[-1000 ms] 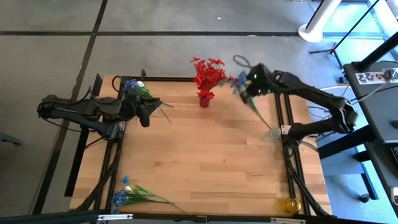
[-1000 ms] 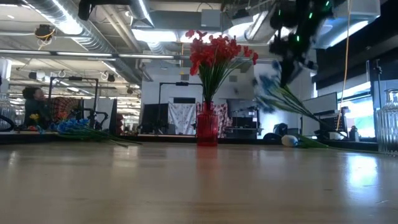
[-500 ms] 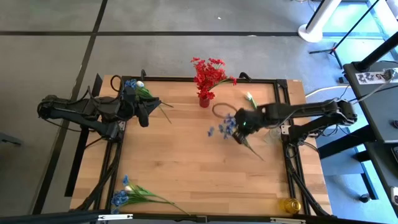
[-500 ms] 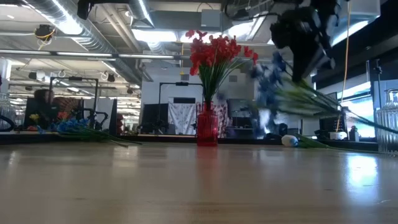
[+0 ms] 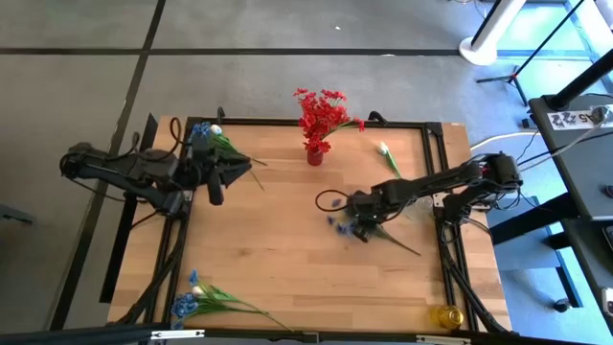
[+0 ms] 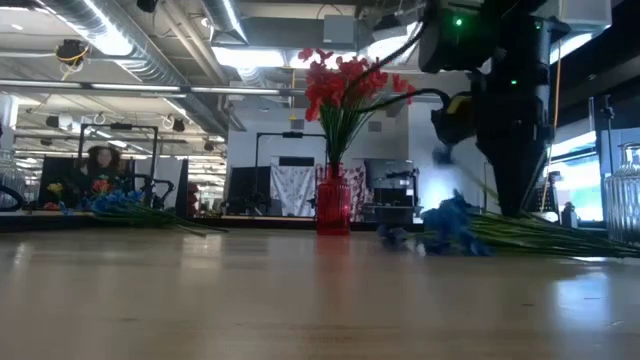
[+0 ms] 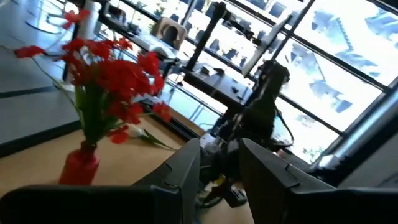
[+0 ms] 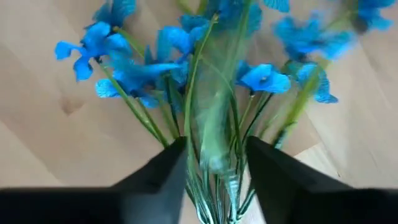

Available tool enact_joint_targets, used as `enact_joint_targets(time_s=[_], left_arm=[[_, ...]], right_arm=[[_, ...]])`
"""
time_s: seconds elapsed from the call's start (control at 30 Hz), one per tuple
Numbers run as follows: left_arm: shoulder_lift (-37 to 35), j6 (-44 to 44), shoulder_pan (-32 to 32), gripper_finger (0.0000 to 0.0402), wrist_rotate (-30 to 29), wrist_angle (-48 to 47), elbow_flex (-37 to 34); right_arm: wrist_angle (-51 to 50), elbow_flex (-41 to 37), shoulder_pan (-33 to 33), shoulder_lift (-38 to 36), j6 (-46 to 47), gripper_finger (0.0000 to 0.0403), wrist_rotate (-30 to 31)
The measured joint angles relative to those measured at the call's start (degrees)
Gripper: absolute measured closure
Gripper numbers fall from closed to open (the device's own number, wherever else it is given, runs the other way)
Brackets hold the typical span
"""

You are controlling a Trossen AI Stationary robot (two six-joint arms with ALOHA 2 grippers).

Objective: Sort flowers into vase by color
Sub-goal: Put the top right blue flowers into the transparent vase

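Note:
A sprig of blue flowers lies on the wooden table right of its middle, blossoms on the wood and stems running toward the near right. My right gripper points down over it. Its fingers stand apart on either side of the stems. Red flowers stand in a red vase at the far edge. My left gripper hovers open at the far left with nothing between its fingers. My right gripper comes from above with one finger on each side of the blue sprig's green stems, just below the blossoms. The sprig lies on the table. Whether the fingers touch the stems I cannot tell.
A white flower lies near the far right. Blue and white sprigs lie at the far left and at the near left corner. A clear glass vase stands at the right edge and a yellow object at the near right corner.
My right gripper has swung from beside the red flowers toward the table's middle and down, tipping until it points downward. The blue sprig came with it: it hung in the air then and now lies on the table.

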Motion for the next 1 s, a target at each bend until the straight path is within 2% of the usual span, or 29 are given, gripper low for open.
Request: enact_joint_targets(time_s=[0.13, 0.23, 0.4, 0.5, 0.63, 0.8, 0.9, 1.0], left_arm=[[0.98, -1.13, -2.90, 0.0293, -0.06, 1.51, 0.00], [2.06, -1.11, -4.83, 0.0293, -0.09, 4.66, 0.00], [3.54, 0.26, -7.00, 0.0293, -0.10, 8.14, 0.00], [3.79, 0.38, -7.75, 0.0293, -0.08, 8.79, 0.00], [3.72, -0.07, -8.35, 0.0293, -0.13, 9.17, 0.00], [3.65, -5.14, -8.71, 0.0293, -0.10, 9.27, 0.00], [3.65, -5.98, -8.69, 0.0293, -0.10, 9.61, 0.00], [3.65, -5.98, -8.69, 0.0293, -0.10, 9.55, 0.00]], right_arm=[[0.22, -0.65, 0.02, 0.02, -2.54, 0.0170, -0.29], [0.90, -2.55, 0.02, 0.11, -3.73, 0.0135, -0.37], [1.24, -5.86, 0.04, 1.22, -3.86, 0.0131, -0.48], [3.29, -7.42, 0.04, 1.79, -4.02, 0.0154, -0.25], [4.44, -7.47, 0.02, 2.45, -4.34, 0.0212, 1.06], [6.10, -3.77, -0.01, 2.48, -7.20, 0.0318, 3.24], [4.82, 0.35, -0.04, 0.01, -9.27, 0.0385, 3.32], [4.82, 4.61, -0.02, -5.54, -12.12, 0.0382, 3.32]])
